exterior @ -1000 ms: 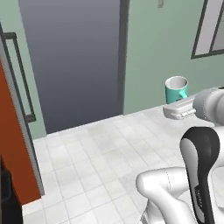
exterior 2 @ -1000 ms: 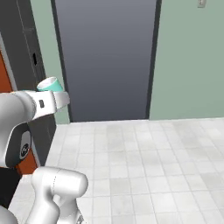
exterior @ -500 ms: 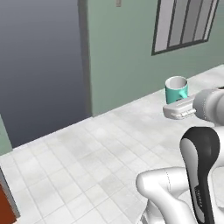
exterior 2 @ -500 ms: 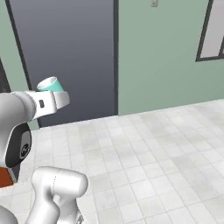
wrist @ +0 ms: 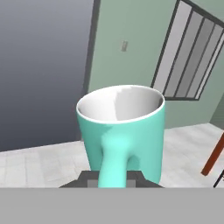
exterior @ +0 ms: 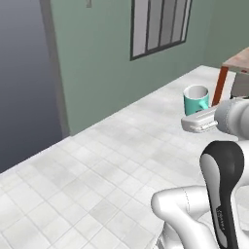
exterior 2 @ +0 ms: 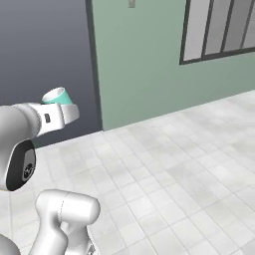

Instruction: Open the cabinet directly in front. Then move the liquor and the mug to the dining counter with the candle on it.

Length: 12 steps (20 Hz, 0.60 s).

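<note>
The teal mug (exterior: 196,99) with a white inside is held upright in the air, above the tiled floor. My gripper (exterior: 197,115) is shut on it from the side, at the handle side. In the right base view the mug (exterior 2: 56,95) pokes up over the gripper (exterior 2: 61,105). In the hand view the mug (wrist: 124,131) stands close, handle toward the camera, over the gripper (wrist: 112,178). A corner of the dining counter (exterior: 240,60), with a reddish-brown leg, shows at the far right. The cabinet, the liquor and the candle are out of view.
A dark grey door (exterior: 24,78) stands at the left in a green wall, with a barred window (exterior: 160,24) further right. White floor tiles (exterior: 97,185) stretch in front. A grey chair (exterior: 240,85) sits by the counter leg.
The whole view has swung as the base moves: the dark door has slid left, and the window and the counter corner have come in. The mug stays in the gripper.
</note>
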### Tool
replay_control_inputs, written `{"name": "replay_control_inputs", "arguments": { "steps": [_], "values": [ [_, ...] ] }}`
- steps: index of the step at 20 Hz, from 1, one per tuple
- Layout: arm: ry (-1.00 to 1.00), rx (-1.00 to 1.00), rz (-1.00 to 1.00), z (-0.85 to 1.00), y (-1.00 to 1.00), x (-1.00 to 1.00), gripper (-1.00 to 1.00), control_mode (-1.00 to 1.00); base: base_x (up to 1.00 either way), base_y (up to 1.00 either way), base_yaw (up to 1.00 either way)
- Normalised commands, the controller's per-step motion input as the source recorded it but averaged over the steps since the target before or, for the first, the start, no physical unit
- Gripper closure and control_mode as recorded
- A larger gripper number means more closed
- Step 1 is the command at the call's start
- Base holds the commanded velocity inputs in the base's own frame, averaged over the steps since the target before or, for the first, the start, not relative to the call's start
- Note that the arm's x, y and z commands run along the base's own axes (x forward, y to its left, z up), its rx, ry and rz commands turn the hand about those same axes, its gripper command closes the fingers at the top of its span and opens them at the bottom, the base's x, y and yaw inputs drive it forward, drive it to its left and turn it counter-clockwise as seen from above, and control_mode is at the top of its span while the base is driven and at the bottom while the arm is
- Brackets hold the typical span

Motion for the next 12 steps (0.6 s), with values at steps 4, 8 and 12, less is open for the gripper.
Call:
{"name": "replay_control_inputs", "arguments": {
  "steps": [4,8,12],
  "values": [
    [0.0,0.0,0.0,0.0,0.0,0.0,1.0,1.0,0.0,0.14,-0.34],
    [0.0,0.0,0.0,0.0,0.0,0.0,1.0,1.0,0.0,0.2,-0.33],
    [0.0,0.0,0.0,0.0,0.0,0.0,1.0,1.0,0.0,0.18,-0.33]
  ]
}}
